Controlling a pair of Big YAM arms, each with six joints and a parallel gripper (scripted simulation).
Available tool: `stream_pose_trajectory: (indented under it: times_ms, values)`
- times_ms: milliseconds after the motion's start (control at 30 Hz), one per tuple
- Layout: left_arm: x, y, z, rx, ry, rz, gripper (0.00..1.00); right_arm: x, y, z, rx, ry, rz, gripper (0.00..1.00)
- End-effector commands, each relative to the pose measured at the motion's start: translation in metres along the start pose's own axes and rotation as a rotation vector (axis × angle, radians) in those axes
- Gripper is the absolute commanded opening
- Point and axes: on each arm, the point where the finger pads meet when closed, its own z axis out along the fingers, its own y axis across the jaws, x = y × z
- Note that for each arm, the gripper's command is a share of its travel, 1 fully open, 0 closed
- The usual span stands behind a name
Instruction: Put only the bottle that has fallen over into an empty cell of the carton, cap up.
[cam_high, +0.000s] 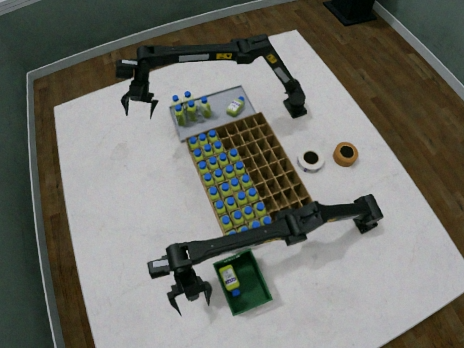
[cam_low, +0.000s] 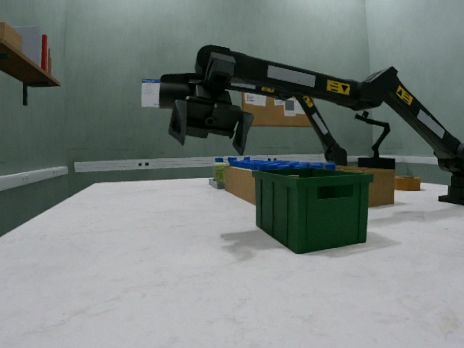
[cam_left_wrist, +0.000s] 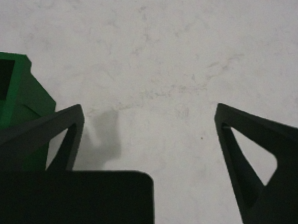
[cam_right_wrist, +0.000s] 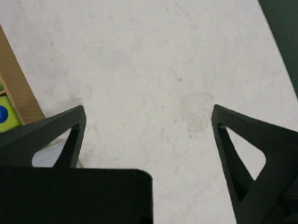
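The carton (cam_high: 216, 212) (cam_low: 240, 184) (cam_right_wrist: 22, 90) stands on the white table (cam_high: 125, 200) (cam_low: 150, 260) (cam_left_wrist: 165, 50) (cam_right_wrist: 140, 50). Many of its cells hold bottles with blue caps up, and many other cells are empty. The fallen bottle (cam_high: 235, 106) is not in the carton: it lies on its side in the grey tray (cam_high: 220, 119) (cam_low: 217, 184) (cam_right_wrist: 49, 155), which is just beside one short end of the carton. In this same tray, five bottles stand upright, apart from the fallen one.

Near the opposite end of the carton is the green bin (cam_high: 257, 282) (cam_low: 310, 215) (cam_left_wrist: 37, 100), and inside it another bottle (cam_high: 229, 279) is lying. Beside a long side of the carton there are a white ring (cam_high: 302, 162) and an orange ring (cam_high: 339, 160) (cam_low: 407, 183).

The left gripper (cam_high: 194, 308) (cam_low: 212, 148) (cam_left_wrist: 149, 111) is above the table, past the bin end of the carton. The right gripper (cam_high: 138, 116) (cam_right_wrist: 148, 112) is above the table, off the tray end. Both are wide open and hold nothing.
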Motion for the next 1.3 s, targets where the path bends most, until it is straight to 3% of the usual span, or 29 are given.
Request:
stream_pose_trajectory:
  times_ms: [0,567,633,700,1033,1100,1267]
  values:
    - [-0.011,-0.003,-0.008,0.015,0.0,-0.019,1.0,-0.011,-0.004,-0.015,0.028,-0.012,-0.017,1.0]
    - [-0.011,-0.003,-0.008,0.015,0.0,-0.019,1.0,-0.011,-0.004,-0.015,0.028,-0.012,-0.017,1.0]
    - [-0.011,-0.005,-0.018,0.032,0.007,0.013,1.0,-0.004,-0.003,-0.022,0.035,-0.011,-0.027,0.8]
    - [-0.006,-0.007,-0.03,0.057,0.032,0.061,1.0,0.007,-0.002,-0.03,0.039,-0.013,-0.035,0.8]
    - [0.071,-0.023,-0.099,0.277,0.284,0.29,1.0,0.137,0.038,-0.066,0.021,-0.055,0.044,0.8]
    - [0.071,-0.023,-0.099,0.277,0.284,0.29,1.0,0.137,0.038,-0.066,0.021,-0.055,0.044,0.8]
    - [0.106,-0.025,-0.134,0.388,0.379,0.384,1.0,0.198,0.077,-0.084,0.024,-0.093,0.1,0.8]
